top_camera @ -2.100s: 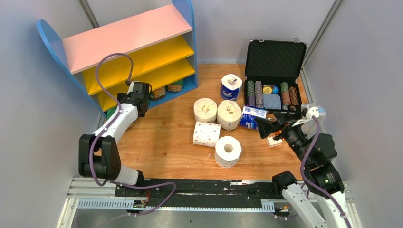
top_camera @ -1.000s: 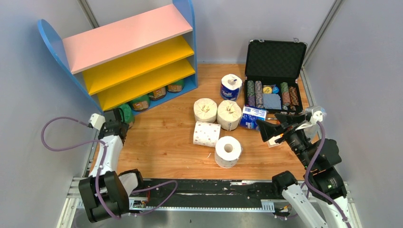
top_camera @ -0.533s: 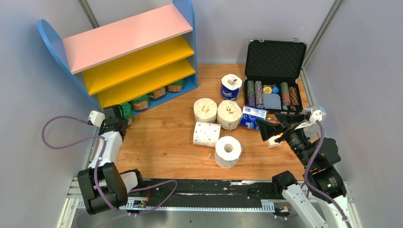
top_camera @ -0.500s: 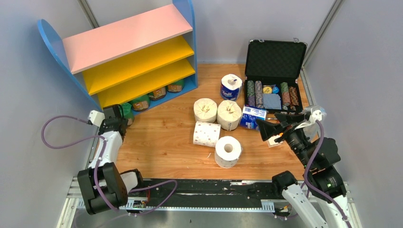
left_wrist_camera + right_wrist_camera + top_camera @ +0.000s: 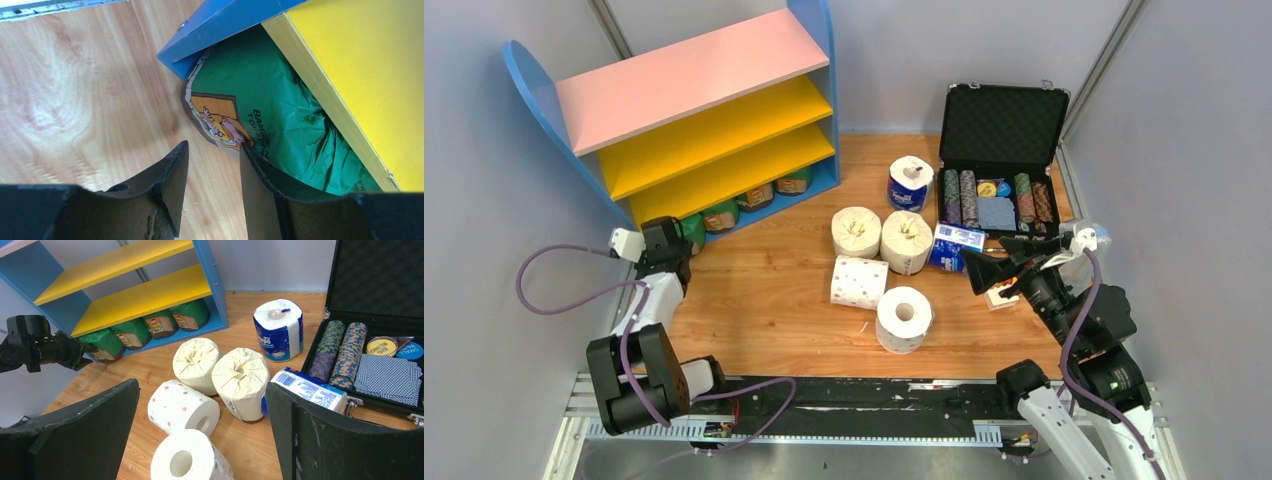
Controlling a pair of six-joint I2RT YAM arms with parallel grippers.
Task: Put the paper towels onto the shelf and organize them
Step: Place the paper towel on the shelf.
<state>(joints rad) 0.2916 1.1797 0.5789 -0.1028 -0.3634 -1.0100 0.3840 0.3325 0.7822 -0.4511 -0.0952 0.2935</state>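
1. Fingers (image 5: 175,175) of my left gripper (image 5: 210,187) stand part-way apart with nothing between them, their tips pointing at the green-wrapped roll (image 5: 260,135) at the left end of the shelf's (image 5: 694,70) bottom tier.
2. That roll lies just ahead of the tips; I cannot tell whether the right-hand finger touches its wrapper.
3. It sits tucked under the yellow inner board (image 5: 365,75), with the blue side panel's (image 5: 220,25) lower corner right beside it, so both crowd the space around the tips.
4. From the right wrist camera I see three more green-wrapped rolls (image 5: 159,325) lined up along the same tier.
5. My right gripper (image 5: 200,440) is spread wide and empty, hovering near the black case (image 5: 1004,125) with its poker chip stacks (image 5: 342,347).
6. Ahead of it on the table (image 5: 774,300) lie the loose rolls: two cream-wrapped rolls (image 5: 242,382) side by side and touching, a spotted white roll (image 5: 182,407) on its side, and a bare white roll (image 5: 187,462) nearest the fingers.
7. A blue-printed roll (image 5: 277,327) stands upright further back beside the case, and a flat blue-white pack (image 5: 307,390) lies against the case's front edge, close to my right-hand finger.
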